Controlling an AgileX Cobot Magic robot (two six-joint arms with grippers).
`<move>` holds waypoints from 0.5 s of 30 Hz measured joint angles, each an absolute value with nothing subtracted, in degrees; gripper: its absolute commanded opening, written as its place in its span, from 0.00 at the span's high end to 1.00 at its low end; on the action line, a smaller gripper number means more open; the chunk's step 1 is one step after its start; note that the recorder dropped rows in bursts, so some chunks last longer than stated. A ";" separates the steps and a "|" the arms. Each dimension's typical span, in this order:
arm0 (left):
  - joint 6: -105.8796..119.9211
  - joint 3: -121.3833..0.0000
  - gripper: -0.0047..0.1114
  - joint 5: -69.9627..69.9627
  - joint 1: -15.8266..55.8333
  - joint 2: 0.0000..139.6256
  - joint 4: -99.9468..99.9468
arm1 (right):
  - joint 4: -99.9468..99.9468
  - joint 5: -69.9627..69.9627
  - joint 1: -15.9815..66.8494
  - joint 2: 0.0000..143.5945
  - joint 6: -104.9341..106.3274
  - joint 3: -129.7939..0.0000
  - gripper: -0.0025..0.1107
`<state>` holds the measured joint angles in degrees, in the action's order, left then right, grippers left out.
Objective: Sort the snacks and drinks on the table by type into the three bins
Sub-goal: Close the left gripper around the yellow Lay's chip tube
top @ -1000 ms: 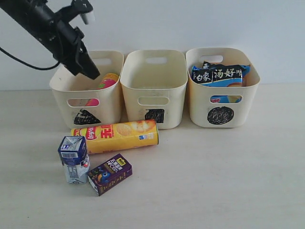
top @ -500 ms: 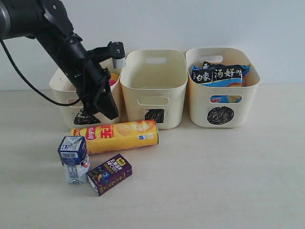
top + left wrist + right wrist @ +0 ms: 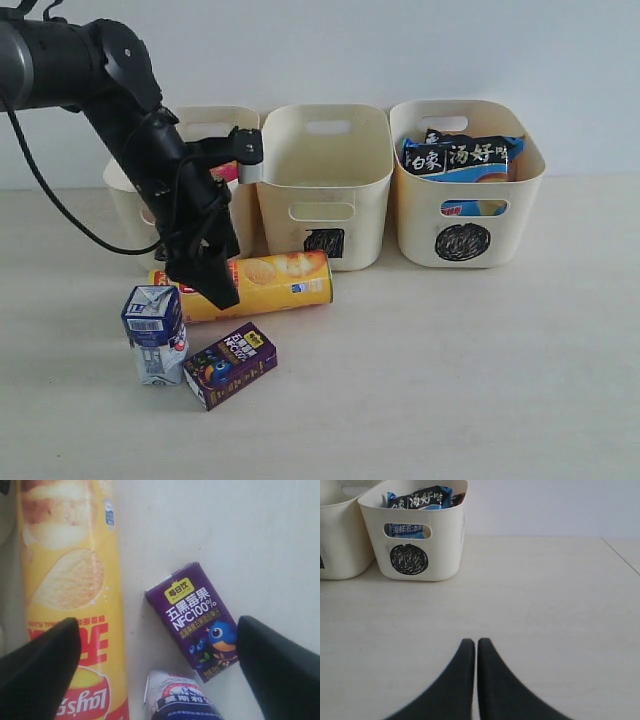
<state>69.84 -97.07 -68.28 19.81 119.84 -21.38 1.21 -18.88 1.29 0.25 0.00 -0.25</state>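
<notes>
My left gripper (image 3: 215,287) hangs open low over the yellow-orange Lay's tube (image 3: 275,281), which lies on the table (image 3: 450,350) in front of the bins. In the left wrist view the open gripper (image 3: 157,624) has the tube (image 3: 70,575), the purple carton (image 3: 197,620) and the blue-and-white carton's top (image 3: 185,702) below it, with nothing gripped. The blue-and-white carton (image 3: 155,332) stands beside the purple box (image 3: 232,363). Noodle packets (image 3: 460,155) fill the circle bin (image 3: 465,225). My right gripper (image 3: 476,643) is shut and empty over bare table.
Three cream bins stand in a row at the back: the left one (image 3: 248,215) is largely behind my left arm with a bit of pink tube (image 3: 226,171) showing, and the square-marked one (image 3: 322,190) is in the middle. The wall rises right behind them.
My left arm has swung down from above the left bin to the front, over the yellow tube, and its jaws now stand open. The right gripper has not moved.
</notes>
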 measured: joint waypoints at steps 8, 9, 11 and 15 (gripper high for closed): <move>72.44 -95.61 0.22 -64.61 19.81 120.07 -21.38 | 1.21 -18.88 1.29 0.25 0.00 -0.25 0.98; 72.55 -95.61 0.23 -63.45 19.81 120.20 -21.38 | 1.21 -18.88 1.29 0.25 0.00 -0.25 0.98; 72.70 -95.61 0.23 -61.64 19.81 121.00 -21.38 | 1.21 -18.88 1.29 0.25 0.00 -0.25 0.98; 73.71 -95.61 0.23 -60.01 19.81 123.11 -21.38 | 1.21 -18.88 1.29 0.25 0.00 -0.25 0.98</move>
